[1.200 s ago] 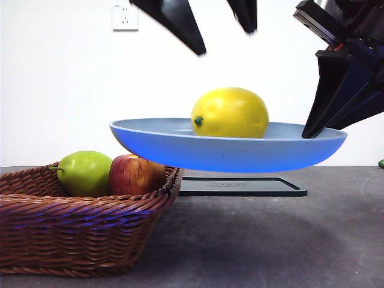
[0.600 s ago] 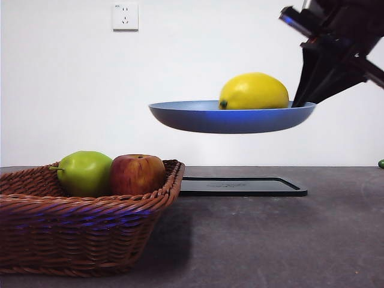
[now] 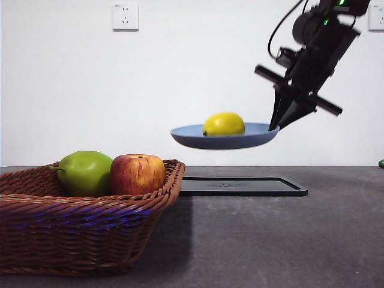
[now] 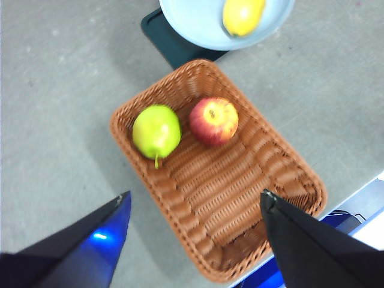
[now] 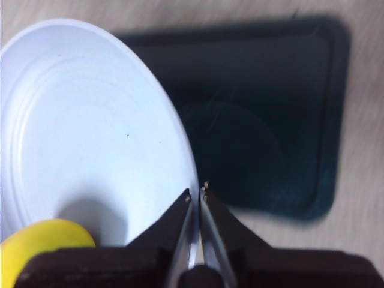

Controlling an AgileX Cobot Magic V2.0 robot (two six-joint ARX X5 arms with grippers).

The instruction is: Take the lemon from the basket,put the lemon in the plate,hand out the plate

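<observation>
Though partly cropped, lemon point(image 5: 42, 249) on plate point(image 5: 90, 138)

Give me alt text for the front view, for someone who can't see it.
The right gripper holds a blue plate by its rim in the air, a lemon on it, above a black tray; a basket stands nearby.

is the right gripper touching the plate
Touching. In the right wrist view the right gripper has its jaws pinched on the plate rim; the front view shows the plate held in the air.
</observation>
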